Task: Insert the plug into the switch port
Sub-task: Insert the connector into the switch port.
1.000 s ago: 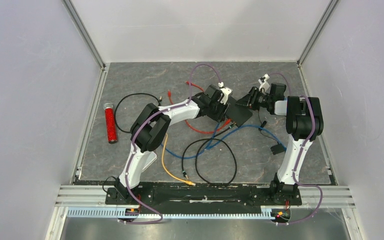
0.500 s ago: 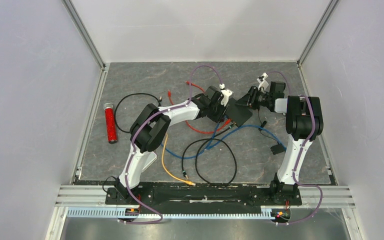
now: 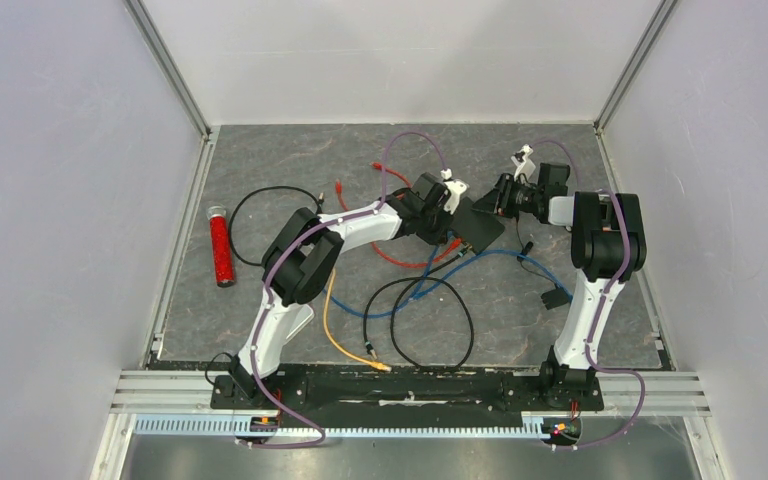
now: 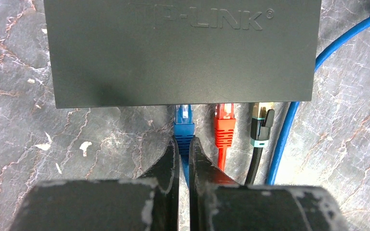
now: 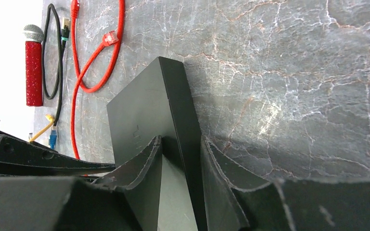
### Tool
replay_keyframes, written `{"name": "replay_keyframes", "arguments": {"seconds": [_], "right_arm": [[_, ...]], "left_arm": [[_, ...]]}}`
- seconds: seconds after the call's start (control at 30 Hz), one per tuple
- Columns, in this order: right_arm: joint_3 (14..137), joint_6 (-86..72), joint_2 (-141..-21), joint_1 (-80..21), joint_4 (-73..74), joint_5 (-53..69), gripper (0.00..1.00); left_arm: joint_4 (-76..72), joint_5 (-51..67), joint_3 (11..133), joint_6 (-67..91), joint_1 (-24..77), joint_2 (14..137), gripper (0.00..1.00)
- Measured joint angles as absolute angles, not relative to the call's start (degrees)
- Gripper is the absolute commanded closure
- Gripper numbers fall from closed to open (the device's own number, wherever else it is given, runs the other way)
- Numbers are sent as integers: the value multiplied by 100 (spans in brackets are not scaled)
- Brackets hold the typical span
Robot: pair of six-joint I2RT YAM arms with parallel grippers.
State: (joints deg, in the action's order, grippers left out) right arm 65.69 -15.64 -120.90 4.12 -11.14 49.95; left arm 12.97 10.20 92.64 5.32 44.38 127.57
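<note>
A: Your left fingers (image 4: 172,154) are clenched on the back end of the blue plug (image 4: 183,122). The plug's clear tip sits under the front edge of the switch (image 4: 180,53), at a port.

B: How deep it sits, you cannot tell from the left wrist view. The port beside it holds a red plug (image 4: 225,127). The one after that holds a black plug (image 4: 260,127) with a gold tip.

A: Your right fingers (image 5: 147,161) are grasping the switch itself, one finger on either side of its thin edge.

B: Just past the black plug, a blue cord (image 4: 289,134) runs along the desk (image 4: 29,130).

A: Well apart from all that, near the desk's left edge, lies a microphone. Its handle is a glittery red, and its silvery head points toward the back wall.
</note>
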Motion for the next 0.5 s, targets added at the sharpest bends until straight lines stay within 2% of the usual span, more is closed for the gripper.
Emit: {"name": "replay_keyframes", "arguments": {"seconds": [0.5], "right_arm": [[5662,-1778,-11651,233,-2340,4320,68]], "left_arm": [[1426,961,9428,1334,4449,12851,98]]}}
